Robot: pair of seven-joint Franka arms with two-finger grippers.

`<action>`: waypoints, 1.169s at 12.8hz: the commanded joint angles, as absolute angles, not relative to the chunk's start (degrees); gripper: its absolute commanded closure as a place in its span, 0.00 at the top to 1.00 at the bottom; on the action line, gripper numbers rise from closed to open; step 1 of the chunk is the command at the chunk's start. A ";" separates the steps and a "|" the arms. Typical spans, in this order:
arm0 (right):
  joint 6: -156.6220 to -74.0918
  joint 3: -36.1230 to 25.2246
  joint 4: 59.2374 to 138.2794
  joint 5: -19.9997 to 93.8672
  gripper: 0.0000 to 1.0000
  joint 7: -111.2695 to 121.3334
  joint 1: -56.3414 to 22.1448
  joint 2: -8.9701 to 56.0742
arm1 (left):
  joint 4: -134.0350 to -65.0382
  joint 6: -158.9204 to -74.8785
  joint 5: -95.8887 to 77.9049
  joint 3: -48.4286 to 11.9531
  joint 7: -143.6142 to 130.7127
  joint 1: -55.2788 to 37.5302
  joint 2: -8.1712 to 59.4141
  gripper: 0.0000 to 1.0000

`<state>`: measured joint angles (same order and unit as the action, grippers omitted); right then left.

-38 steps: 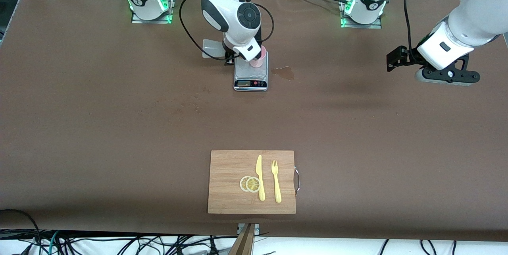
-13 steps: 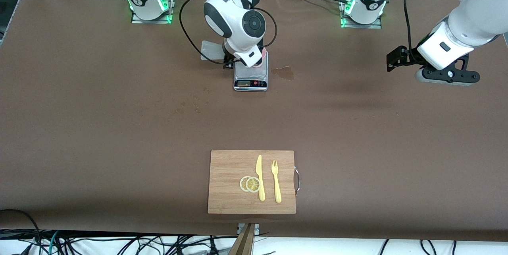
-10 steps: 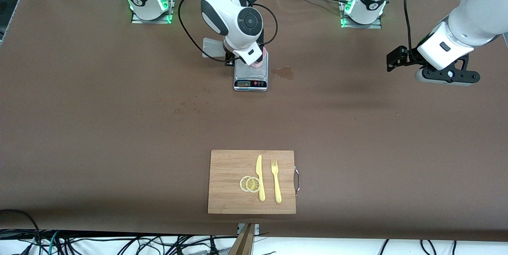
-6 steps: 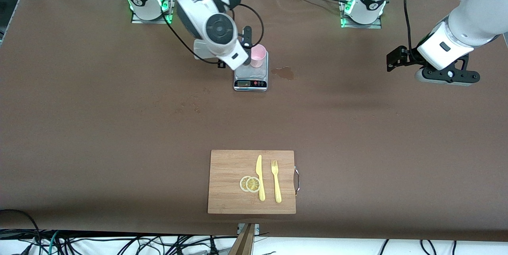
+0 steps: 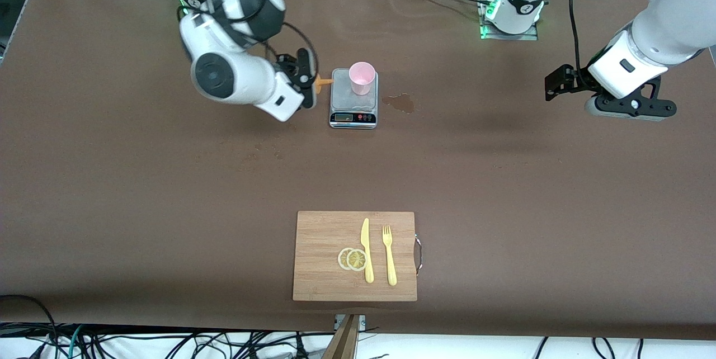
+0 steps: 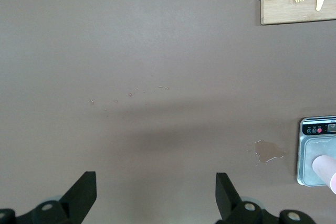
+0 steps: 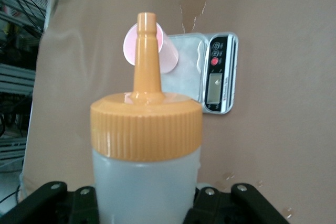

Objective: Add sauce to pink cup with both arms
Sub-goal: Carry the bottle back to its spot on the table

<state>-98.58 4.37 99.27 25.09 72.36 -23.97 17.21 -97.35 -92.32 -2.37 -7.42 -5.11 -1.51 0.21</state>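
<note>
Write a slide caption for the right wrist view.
Right tool shut on translucent squeeze bottle with orange nozzle cap, nozzle toward pale pink plastic cup on grey kitchen scale.

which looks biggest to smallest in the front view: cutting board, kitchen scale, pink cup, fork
1. cutting board, clearly the largest.
2. kitchen scale.
3. fork and pink cup: unsure. The fork is longer but thin, and it lies nearer the camera, so I would not rank them.
</note>
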 commanded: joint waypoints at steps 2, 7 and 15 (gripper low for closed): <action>-95.65 3.25 100.37 36.89 0.20 92.14 -13.47 17.66 | -96.50 -91.49 -1.85 -7.38 -4.13 -1.41 0.44 1.00; -85.71 -3.87 100.11 47.28 0.20 117.99 -5.91 25.11 | -96.50 -91.49 -1.85 -7.38 -4.04 -1.41 0.44 1.00; -75.94 -3.87 95.89 53.17 0.21 151.41 5.36 42.18 | -96.50 -91.49 -1.85 -7.38 -4.31 -1.41 0.44 1.00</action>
